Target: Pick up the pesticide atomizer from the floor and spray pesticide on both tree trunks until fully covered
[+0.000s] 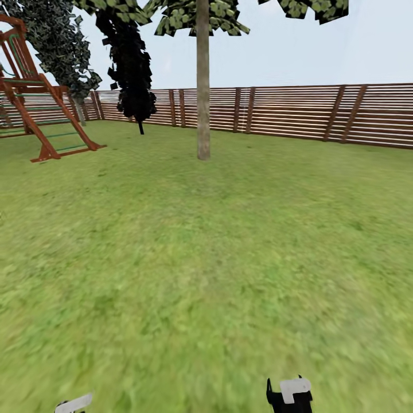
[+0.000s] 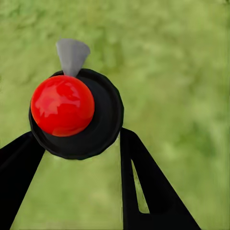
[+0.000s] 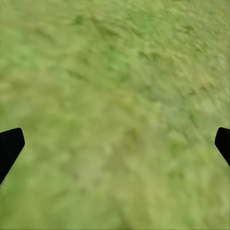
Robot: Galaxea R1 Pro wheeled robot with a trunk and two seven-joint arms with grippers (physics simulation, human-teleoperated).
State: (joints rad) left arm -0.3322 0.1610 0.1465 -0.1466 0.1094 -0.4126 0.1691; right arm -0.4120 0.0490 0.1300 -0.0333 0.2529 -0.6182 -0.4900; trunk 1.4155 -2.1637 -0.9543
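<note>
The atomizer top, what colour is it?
Glossy red, on the pesticide atomizer between the left gripper's jaws; the left wrist view shows it best.

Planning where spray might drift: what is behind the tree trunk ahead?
Behind the trunk runs the slatted wooden fence, with sky above it. The strip of fence directly behind the trunk is covered by it. A black conifer stands off to the trunk's left.

Head forward; wrists over lawn [image 3: 115,96]
</note>
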